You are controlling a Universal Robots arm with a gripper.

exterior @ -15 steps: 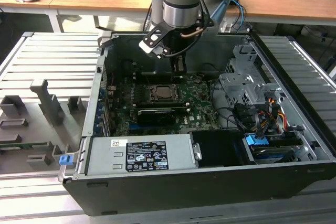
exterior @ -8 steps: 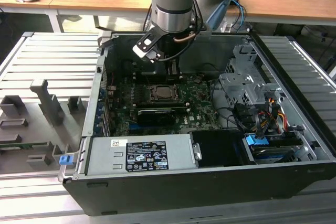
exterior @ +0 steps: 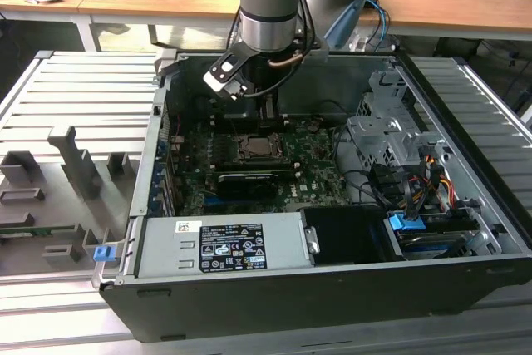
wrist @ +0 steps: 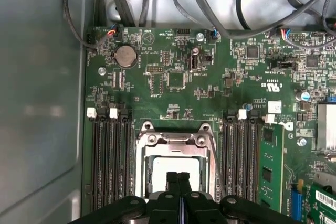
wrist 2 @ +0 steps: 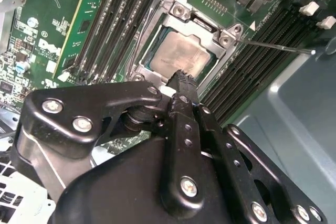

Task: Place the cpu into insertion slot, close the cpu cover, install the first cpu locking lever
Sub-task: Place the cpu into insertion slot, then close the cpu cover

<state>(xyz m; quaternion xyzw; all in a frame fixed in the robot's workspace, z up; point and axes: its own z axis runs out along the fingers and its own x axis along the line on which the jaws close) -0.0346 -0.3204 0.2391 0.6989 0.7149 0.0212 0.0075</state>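
Silvery cover (wrist 2: 202,27) frames the seated chip (wrist 2: 181,56), so we judge our clenched, empty end effector (wrist: 177,174) should press the lever (wrist 2: 273,44) squarely.

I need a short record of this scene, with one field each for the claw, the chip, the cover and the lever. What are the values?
claw: shut, holding nothing, tips close over the chip; contact cannot be told
chip: flat in the socket
cover: down over the chip, which shows through its window
lever: thin rod sticking out across the memory slots
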